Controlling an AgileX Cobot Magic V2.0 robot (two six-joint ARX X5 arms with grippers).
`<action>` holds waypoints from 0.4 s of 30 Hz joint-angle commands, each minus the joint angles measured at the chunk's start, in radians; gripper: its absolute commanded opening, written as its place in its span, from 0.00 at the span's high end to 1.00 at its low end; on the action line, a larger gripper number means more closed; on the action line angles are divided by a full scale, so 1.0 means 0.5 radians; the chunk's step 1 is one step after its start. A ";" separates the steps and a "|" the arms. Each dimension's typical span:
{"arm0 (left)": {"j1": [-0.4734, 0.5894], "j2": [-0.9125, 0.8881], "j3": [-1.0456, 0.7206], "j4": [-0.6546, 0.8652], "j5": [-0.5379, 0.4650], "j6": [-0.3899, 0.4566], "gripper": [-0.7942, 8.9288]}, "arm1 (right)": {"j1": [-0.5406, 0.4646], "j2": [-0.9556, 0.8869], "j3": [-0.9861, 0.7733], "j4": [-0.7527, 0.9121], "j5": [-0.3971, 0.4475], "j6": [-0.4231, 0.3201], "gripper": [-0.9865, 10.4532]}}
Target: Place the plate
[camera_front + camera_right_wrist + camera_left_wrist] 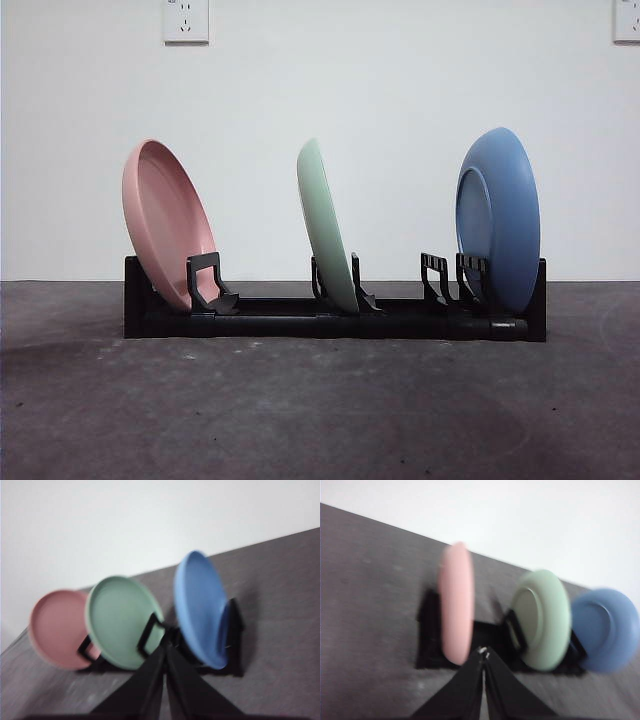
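A black rack [330, 325] on the table holds three plates on edge. The pink plate [165, 222] leans in the left slot, the green plate [326, 224] in the middle, the blue plate [498, 218] at the right end. All three show blurred in the wrist views: pink plate [456, 602], green plate [543, 619], blue plate [605, 629]; pink plate [57, 628], green plate [121, 621], blue plate [201, 607]. My left gripper [484, 654] is shut and empty, back from the pink plate. My right gripper [166, 647] is shut and empty, back from the blue plate. Neither arm shows in the front view.
The rack [432, 640] stands on a dark grey table [320, 420] close to a white wall. Two wall sockets [185, 20] sit high on the wall.
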 commanded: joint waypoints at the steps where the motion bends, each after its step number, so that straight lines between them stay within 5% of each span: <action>1: -0.035 0.184 0.171 -0.100 0.122 0.121 0.91 | 0.000 0.163 0.146 -0.069 -0.122 -0.159 0.90; 8: -0.134 0.574 0.462 -0.307 0.639 0.332 0.91 | 0.061 0.548 0.461 -0.266 -0.510 -0.411 0.90; 12: -0.176 0.652 0.475 -0.290 0.713 0.383 0.91 | 0.109 0.663 0.508 -0.266 -0.627 -0.493 0.90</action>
